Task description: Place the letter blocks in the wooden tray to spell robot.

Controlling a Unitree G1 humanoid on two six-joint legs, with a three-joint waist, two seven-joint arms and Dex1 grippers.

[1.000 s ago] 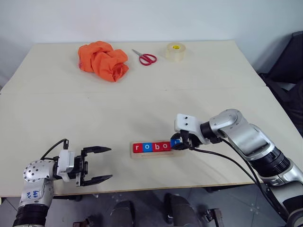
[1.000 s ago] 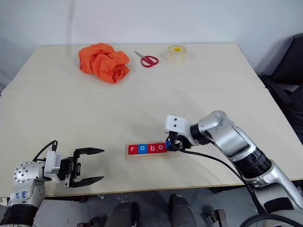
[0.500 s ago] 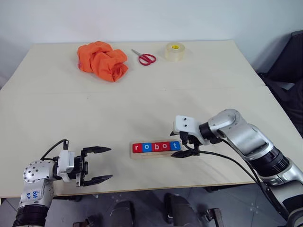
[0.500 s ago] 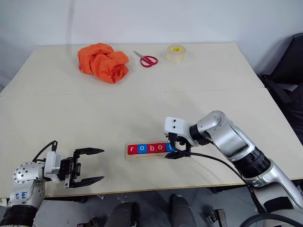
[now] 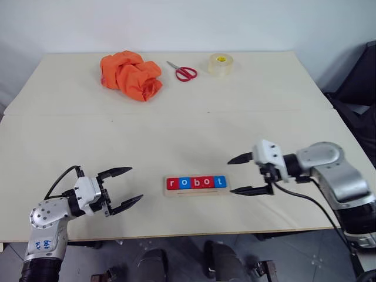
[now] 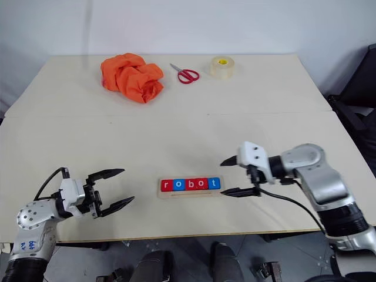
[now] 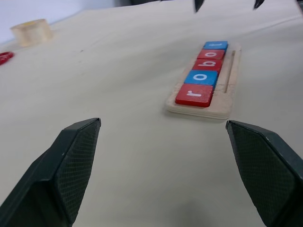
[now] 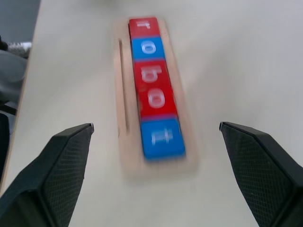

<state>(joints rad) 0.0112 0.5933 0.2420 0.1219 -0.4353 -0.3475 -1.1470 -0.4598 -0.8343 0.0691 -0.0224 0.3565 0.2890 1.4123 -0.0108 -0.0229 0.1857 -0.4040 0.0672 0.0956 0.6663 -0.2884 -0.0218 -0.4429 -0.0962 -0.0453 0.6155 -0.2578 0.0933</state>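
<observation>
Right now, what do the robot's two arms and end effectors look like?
Both arms are silver-grey metal with black joint sections. Each ends in a white block carrying an end effector of two black pointed fingers with textured pads: left end effector, right end effector. Black cables loop off each wrist. The left arm bears blue handwritten markings.

Pale bare-wood wooden tray (image 5: 196,191) holds smooth painted letter blocks (image 5: 195,183) (red and blue, faintly glossy); the table (image 5: 176,135) is matt cream laminate; crumpled orange cloth (image 5: 130,74), clear shiny tape roll (image 5: 219,64), red plastic-handled scissors (image 5: 183,71)
</observation>
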